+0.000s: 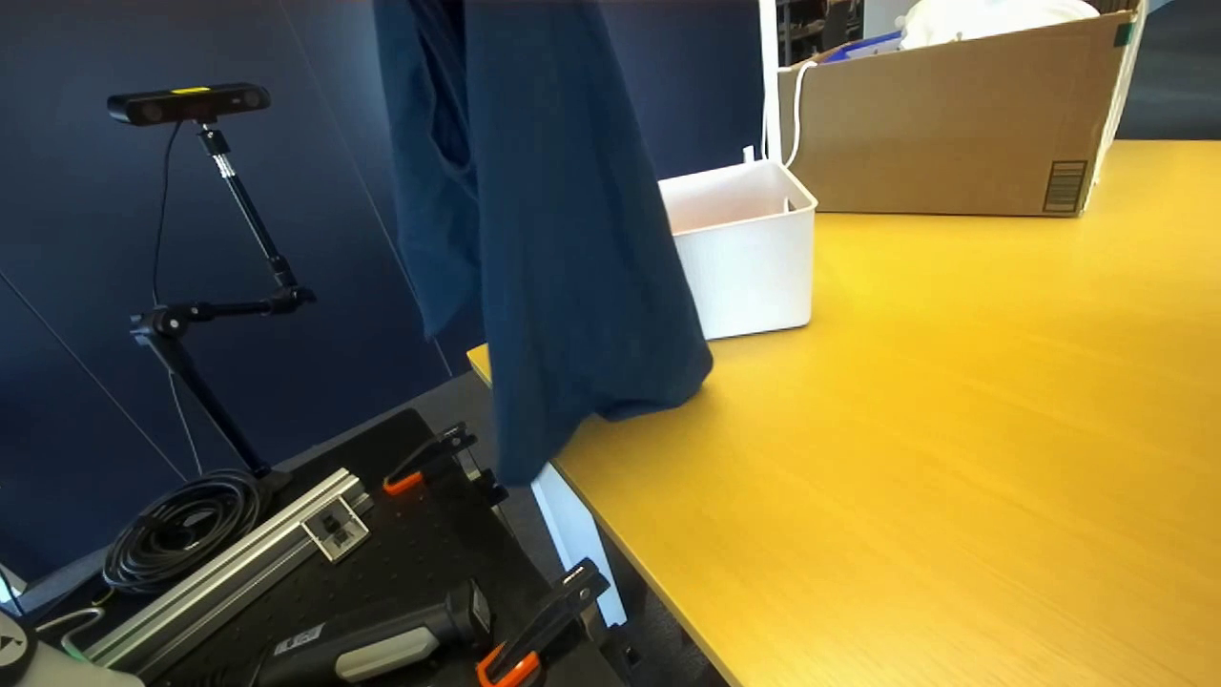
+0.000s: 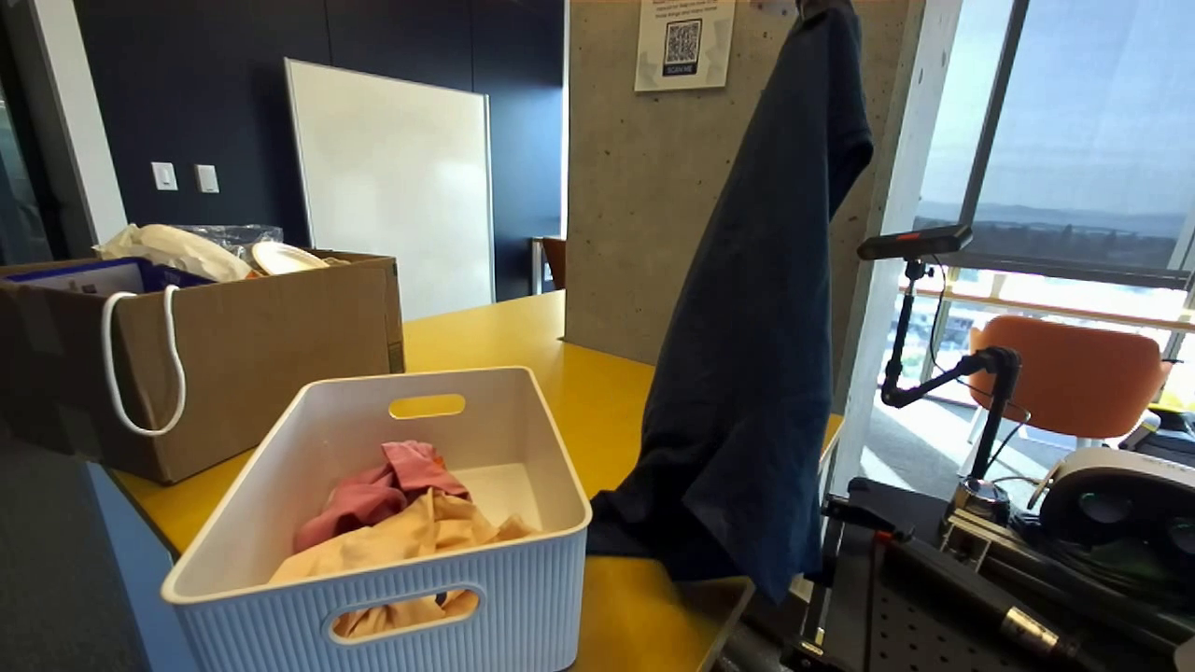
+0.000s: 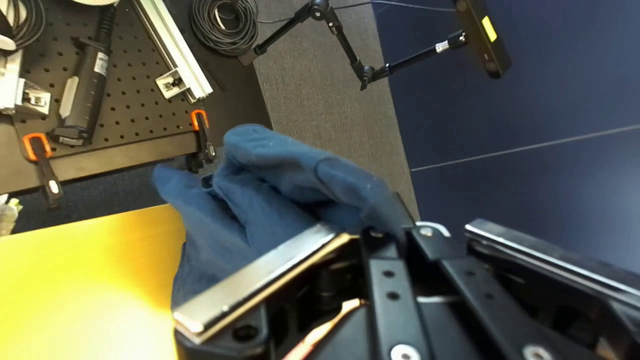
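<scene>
Black metal gripper (image 3: 401, 234) is pinching a dark-blue cloth (image 3: 270, 205), whose long axis is hanging nearly vertical below it, by the yellow wooden desk (image 1: 954, 458). In an exterior view, a pink cloth (image 2: 359, 509) and a peach cloth (image 2: 401, 539) are lying inside a white ribbed plastic bin (image 2: 532, 607); the wrist view is not showing them.

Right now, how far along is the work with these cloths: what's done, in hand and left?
Done, apparently: the pink cloth and peach cloth lie in the bin.
In hand: the navy cloth hangs from the gripper, shut on it.
Left, probably: releasing it, perhaps into the bin, since both exterior views show it hanging outside.
</scene>
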